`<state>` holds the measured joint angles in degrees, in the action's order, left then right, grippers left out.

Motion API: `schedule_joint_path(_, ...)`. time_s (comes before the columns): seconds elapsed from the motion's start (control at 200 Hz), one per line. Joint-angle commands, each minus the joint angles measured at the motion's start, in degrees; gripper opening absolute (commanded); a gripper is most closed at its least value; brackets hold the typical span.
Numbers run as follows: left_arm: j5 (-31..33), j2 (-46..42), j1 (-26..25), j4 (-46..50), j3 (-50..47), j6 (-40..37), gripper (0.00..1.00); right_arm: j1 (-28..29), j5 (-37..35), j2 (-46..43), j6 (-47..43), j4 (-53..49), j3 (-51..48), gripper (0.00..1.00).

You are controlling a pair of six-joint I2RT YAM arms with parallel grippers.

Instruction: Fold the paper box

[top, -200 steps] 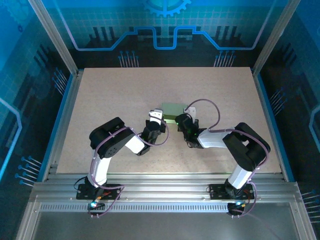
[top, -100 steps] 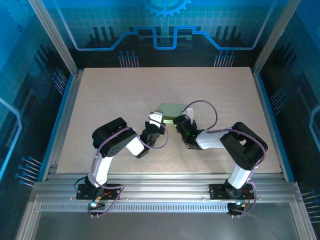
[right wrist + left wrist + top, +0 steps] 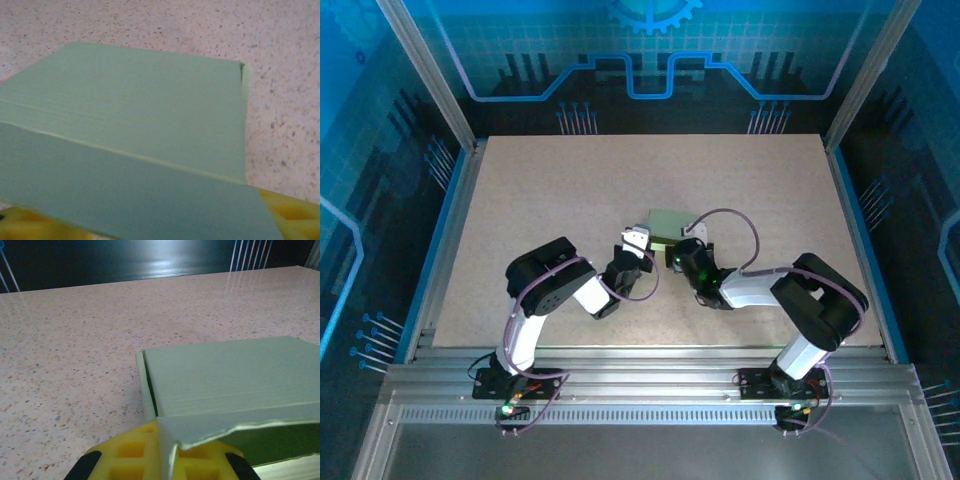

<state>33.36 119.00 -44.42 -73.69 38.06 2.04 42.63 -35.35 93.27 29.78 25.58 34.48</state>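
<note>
The paper box (image 3: 667, 221) is a pale green flat card box lying at mid-table. My left gripper (image 3: 638, 243) sits at its near-left corner. In the left wrist view the yellow fingers (image 3: 130, 455) are shut on a thin card flap at the corner of the paper box (image 3: 225, 375), whose near side gapes slightly. My right gripper (image 3: 686, 248) is at the box's near-right edge. In the right wrist view its yellow fingertips (image 3: 295, 210) stand wide apart, open, with a flap of the paper box (image 3: 140, 115) lying across the gap and hiding most of them.
The speckled beige table (image 3: 540, 180) spreads on all sides of the box. Blue-lit enclosure walls (image 3: 640, 60) and metal frame posts (image 3: 430, 80) border it. Both arms' purple cables (image 3: 730, 215) loop near the wrists.
My right gripper has opened and its wrist has drawn back slightly toward the near edge. The left gripper stays shut at the box's corner, almost unmoved.
</note>
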Motion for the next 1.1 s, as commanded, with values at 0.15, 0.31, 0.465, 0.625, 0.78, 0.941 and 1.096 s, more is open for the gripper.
schedule_joint_path(0.15, -1.82, 2.22, -0.84, -1.28, 0.96, -0.78, 0.00, 1.87, 3.73, -7.39, -0.11, -1.82, -5.21, 0.89)
schedule_joint_path(0.31, -1.90, 2.72, -0.77, -0.68, 1.52, -0.67, 0.00, 2.61, 4.10, -14.83, -0.15, -5.23, -8.78, 0.92)
schedule_joint_path(0.465, -1.82, 3.07, -0.77, -0.67, 1.66, -0.72, 0.00, 3.33, 4.55, -24.89, -3.47, -12.00, -10.59, 0.93)
schedule_joint_path(0.625, -1.88, 3.15, -0.67, -1.12, 1.39, -0.65, 0.00, 3.32, 4.23, -37.14, -7.75, -21.14, -8.67, 0.94)
schedule_joint_path(0.78, -1.73, 3.63, -0.66, -1.87, 1.14, -0.55, 0.00, -2.76, 9.82, -42.09, -9.76, -26.56, -3.17, 0.95)
schedule_joint_path(0.941, -1.68, 3.42, -0.68, -1.90, 0.87, -0.70, 0.00, -11.25, 17.85, -32.92, -7.86, -29.23, 5.67, 0.94)
schedule_joint_path(1.096, -1.24, 3.34, -0.66, -1.87, 0.61, -1.10, 0.00, -14.34, 20.29, -18.31, -5.24, -37.24, 18.44, 0.94)
